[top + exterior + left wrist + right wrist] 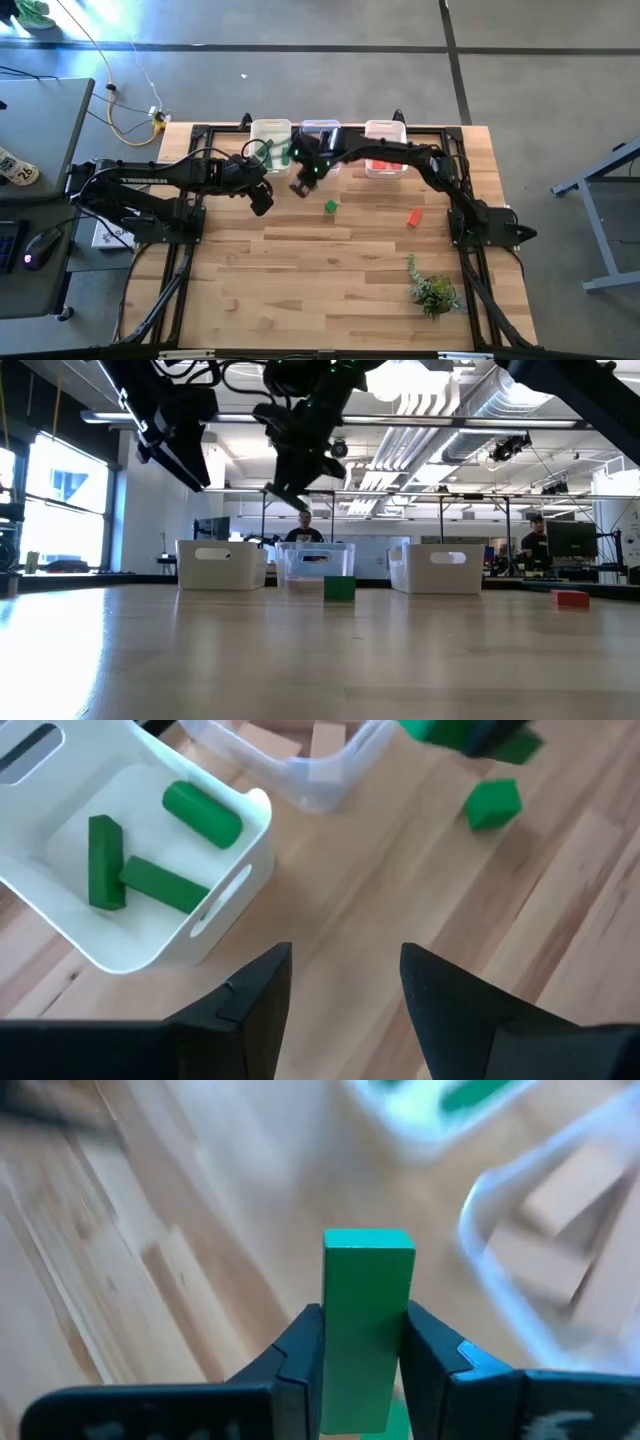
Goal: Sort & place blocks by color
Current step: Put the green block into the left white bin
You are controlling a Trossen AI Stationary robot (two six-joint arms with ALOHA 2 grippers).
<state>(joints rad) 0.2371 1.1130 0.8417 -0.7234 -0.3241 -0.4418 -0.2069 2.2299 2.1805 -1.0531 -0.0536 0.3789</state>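
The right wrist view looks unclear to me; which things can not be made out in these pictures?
- Right wrist view: the bins behind the held green bar are blurred; their contents cannot be counted.
- High view: the right arm covers part of the middle bin.
- Low view: the bin walls hide their contents; the arms are cut off by the top edge.
- Left wrist view: the middle bin is cut off; the green block shows.

You see the table (300,290) evenly lit from above, with soft shadows only. In the low view, ceiling lights (420,390) glare at 12 o'clock and a window (60,490) shines at 9 o'clock. In the right wrist view the background is blurred, the green bar (367,1320) sharp.
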